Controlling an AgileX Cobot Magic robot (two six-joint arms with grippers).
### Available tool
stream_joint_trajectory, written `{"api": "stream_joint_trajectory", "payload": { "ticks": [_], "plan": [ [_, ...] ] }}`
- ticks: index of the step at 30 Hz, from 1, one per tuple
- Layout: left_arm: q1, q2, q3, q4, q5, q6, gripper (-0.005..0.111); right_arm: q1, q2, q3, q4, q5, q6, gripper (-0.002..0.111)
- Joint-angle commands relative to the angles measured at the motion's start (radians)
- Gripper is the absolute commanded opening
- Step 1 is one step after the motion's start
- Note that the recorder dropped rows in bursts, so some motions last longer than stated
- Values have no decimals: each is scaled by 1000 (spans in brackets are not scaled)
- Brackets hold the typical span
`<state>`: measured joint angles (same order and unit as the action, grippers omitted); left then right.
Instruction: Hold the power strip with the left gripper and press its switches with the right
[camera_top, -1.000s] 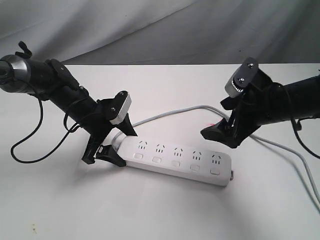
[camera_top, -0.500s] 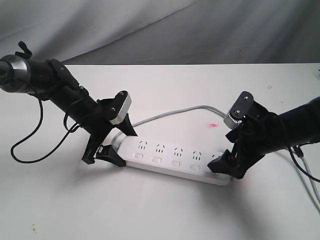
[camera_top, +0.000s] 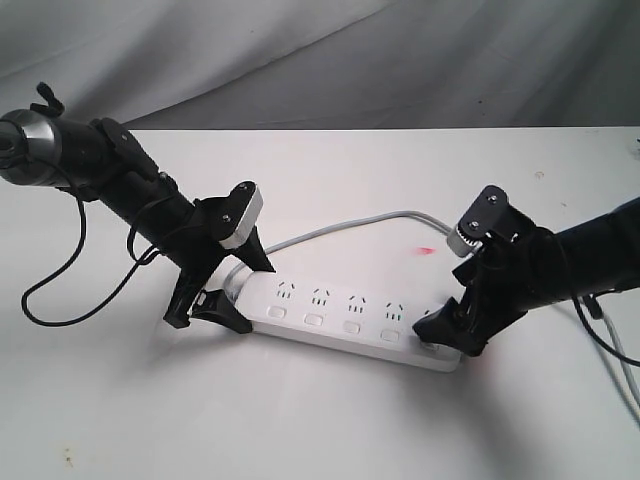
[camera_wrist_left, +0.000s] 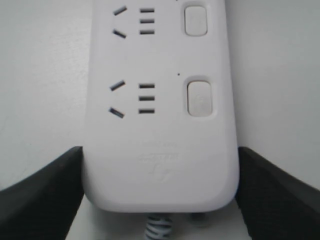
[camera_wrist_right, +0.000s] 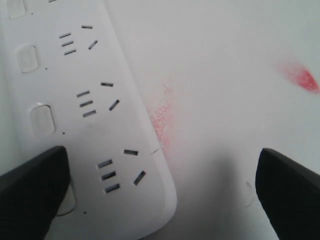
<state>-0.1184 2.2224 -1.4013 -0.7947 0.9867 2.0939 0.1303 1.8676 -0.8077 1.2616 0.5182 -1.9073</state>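
While the power strip (camera_top: 340, 318) lies flat on the white table (camera_top: 300, 420), the left gripper (camera_top: 230, 297) is clamped on its cord end and the right gripper (camera_top: 445, 338) sits tip-down on the far end. Left wrist view: both black fingers (camera_wrist_left: 45, 195) press the strip's sides — first switch (camera_wrist_left: 201, 98) uncovered. Right wrist view: jaws spread wide — one fingertip (camera_wrist_right: 30, 192) partly covers the last switch (camera_wrist_right: 67, 200).

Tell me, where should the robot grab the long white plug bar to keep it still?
Grip the power strip across its narrow width at the end with the cord, coming from past that end. Its long sides are straight and parallel there, and no switches get covered.
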Motion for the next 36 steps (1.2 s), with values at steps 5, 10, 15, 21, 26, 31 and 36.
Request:
{"api": "stream_joint_trajectory", "payload": {
  "ticks": [5,10,15,21,26,31,36],
  "plan": [
    [-2,-3,-5,-10,9,-1,36,-1,54,45,-54,-108,-22,91],
    [-2,-3,-5,-10,9,-1,36,-1,54,45,-57,-136,-22,91],
    [-2,-3,-5,-10,9,-1,36,-1,54,45,-131,-153,38,91],
    [-2,-3,-5,-10,9,-1,36,-1,54,45,-154,-155,58,91],
    [-2,-3,-5,-10,9,-1,36,-1,54,45,-165,-155,68,91],
    [-2,-3,-5,-10,9,-1,36,-1,54,45,-235,-183,121,91],
    [-2,-3,-5,-10,9,-1,36,-1,54,45,-291,-195,177,91]
  ]
}}
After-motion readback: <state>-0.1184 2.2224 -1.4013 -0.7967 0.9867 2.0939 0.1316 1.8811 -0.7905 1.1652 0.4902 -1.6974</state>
